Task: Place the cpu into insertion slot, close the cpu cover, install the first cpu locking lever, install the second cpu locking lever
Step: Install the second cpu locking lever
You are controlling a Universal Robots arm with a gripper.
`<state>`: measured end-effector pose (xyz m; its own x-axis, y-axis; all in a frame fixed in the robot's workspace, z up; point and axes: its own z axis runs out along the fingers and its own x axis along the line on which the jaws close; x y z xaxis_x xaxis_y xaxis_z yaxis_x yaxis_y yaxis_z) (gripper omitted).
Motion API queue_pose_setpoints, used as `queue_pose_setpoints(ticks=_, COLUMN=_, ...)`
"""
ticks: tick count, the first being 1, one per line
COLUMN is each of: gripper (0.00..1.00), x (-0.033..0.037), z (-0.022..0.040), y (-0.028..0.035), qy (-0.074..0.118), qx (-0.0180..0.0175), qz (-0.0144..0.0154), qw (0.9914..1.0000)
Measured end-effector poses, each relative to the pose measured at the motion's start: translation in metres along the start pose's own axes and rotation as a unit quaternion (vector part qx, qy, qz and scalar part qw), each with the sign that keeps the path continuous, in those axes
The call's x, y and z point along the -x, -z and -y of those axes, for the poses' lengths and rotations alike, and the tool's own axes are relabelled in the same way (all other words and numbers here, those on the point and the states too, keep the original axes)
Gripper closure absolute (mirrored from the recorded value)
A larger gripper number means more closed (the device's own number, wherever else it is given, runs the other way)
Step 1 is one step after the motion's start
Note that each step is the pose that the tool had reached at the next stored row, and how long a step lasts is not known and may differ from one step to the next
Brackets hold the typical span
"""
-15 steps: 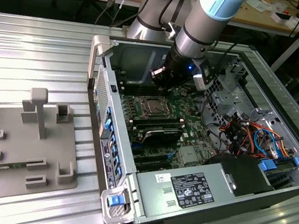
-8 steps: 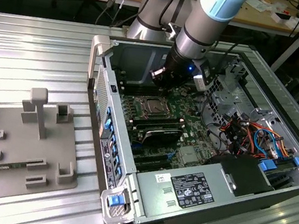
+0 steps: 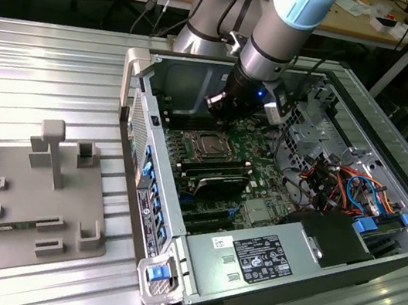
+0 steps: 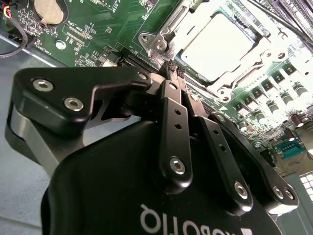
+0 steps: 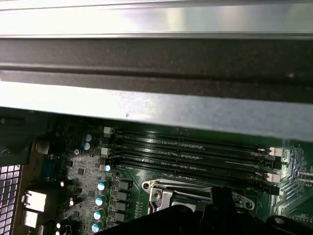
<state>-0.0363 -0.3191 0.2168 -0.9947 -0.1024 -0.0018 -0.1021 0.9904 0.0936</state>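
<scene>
1. The claw (image 4: 172, 68) is clenched, its fingertips (image 4: 179, 71) pressed together with nothing between them, just beside a corner of the cover (image 4: 164, 36).
2. The chip (image 4: 217, 44) lies in the socket (image 3: 207, 144) on the green board (image 3: 263, 174), framed by the cover.

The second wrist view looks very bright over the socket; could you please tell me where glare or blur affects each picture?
In the second wrist view, glare whitens the cpu and the cpu cover, while the gripper body close to the lens is sharp. In the first wrist view, the metal case edge is soft and the board is dim. In the exterior view, the table reflects light.
</scene>
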Motion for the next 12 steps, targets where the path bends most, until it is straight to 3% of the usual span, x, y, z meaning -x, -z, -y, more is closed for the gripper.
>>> queue_pose_setpoints(ticks=2, gripper=0.89, x=0.0000, z=0.0002, y=0.0000, qy=0.000, qx=0.0000, qz=0.0000, qw=1.00000)
queue_pose_setpoints(ticks=3, gripper=0.89, x=-0.0003, z=0.0031, y=0.0003, qy=0.000, qx=-0.0001, qz=0.0000, qw=1.00000)
queue_pose_setpoints(ticks=5, gripper=0.89, x=0.0140, z=0.0092, y=0.0007, qy=0.000, qx=-0.0009, qz=-0.0007, qw=1.00000)
queue_pose_setpoints(ticks=12, gripper=0.89, x=0.0140, z=0.0147, y=0.0012, qy=0.000, qx=-0.0031, qz=-0.0010, qw=0.99999)
